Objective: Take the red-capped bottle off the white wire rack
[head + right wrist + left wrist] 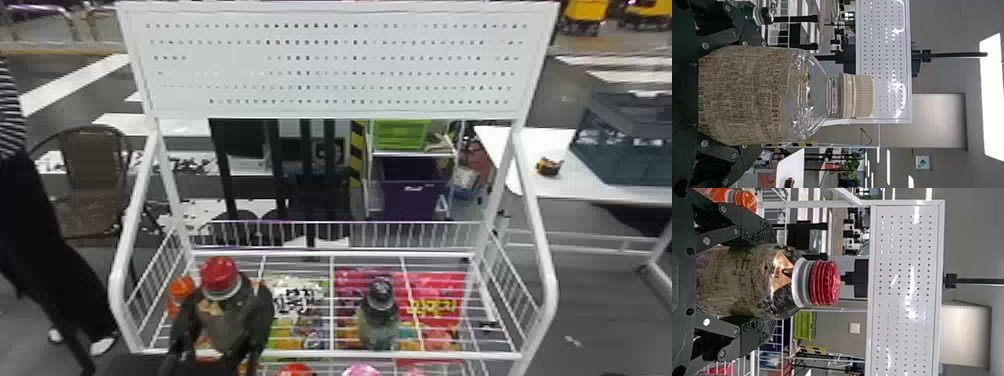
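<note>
A green crate (401, 134) sits above a purple bin (412, 200) — chair (95, 165) at left.

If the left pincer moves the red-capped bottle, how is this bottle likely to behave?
The red-capped bottle may slip a little, since its surface looks shiny, although the left pincer has one finger on each side. Its rounded body would probably roll if laid down. The screw-type cap sits on the neck, so spilling seems unlikely.
</note>
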